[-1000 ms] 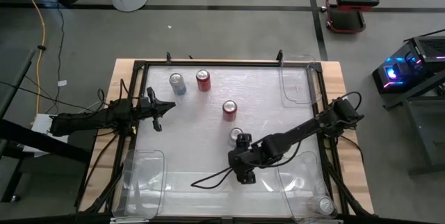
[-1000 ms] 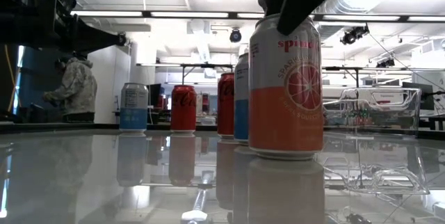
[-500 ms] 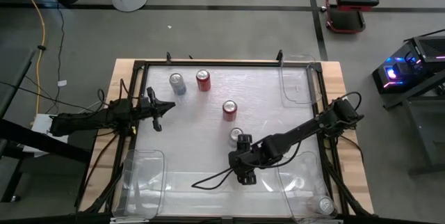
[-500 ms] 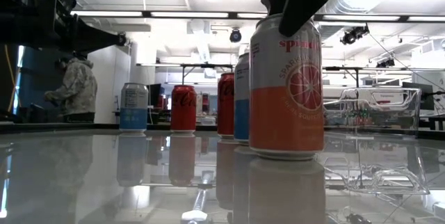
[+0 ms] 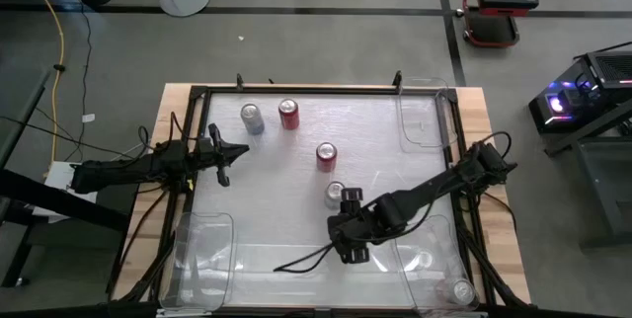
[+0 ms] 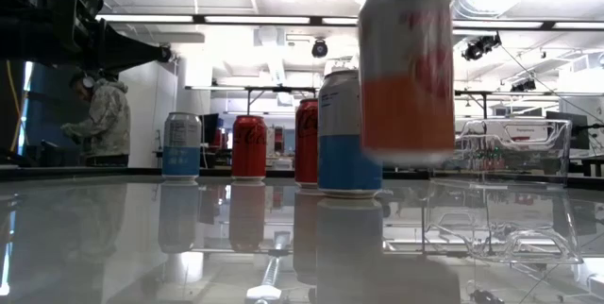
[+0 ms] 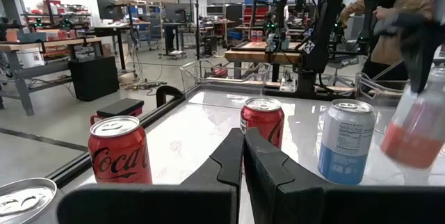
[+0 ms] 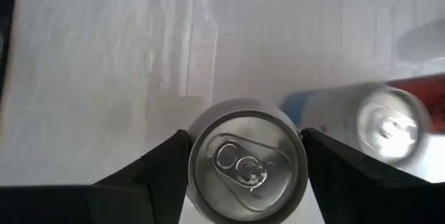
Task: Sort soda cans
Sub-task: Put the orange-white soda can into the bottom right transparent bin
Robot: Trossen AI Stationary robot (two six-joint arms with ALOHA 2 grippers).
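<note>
red can, left wrist view (image 7: 119, 152): "Coca-Cola" in black script, easy to read
red can, low view (image 6: 249, 147): same black script, tiny but you can tell
silver-blue can (image 7: 345, 142): has a nutrition-facts panel, print's too small to read
orange-and-white can (image 6: 407, 68): lettering's there but blurred, can't read it

An orange-and-white can (image 6: 407, 68) hangs upright clear of the surface (image 5: 375, 140), just beside a blue-and-silver can (image 6: 348, 132) standing upright. Beyond that blue can stand two red cans (image 5: 326, 156) (image 5: 288, 114) and a silver-blue can (image 5: 252, 119), all upright; another can (image 5: 462, 291) stands well apart from it.
</note>
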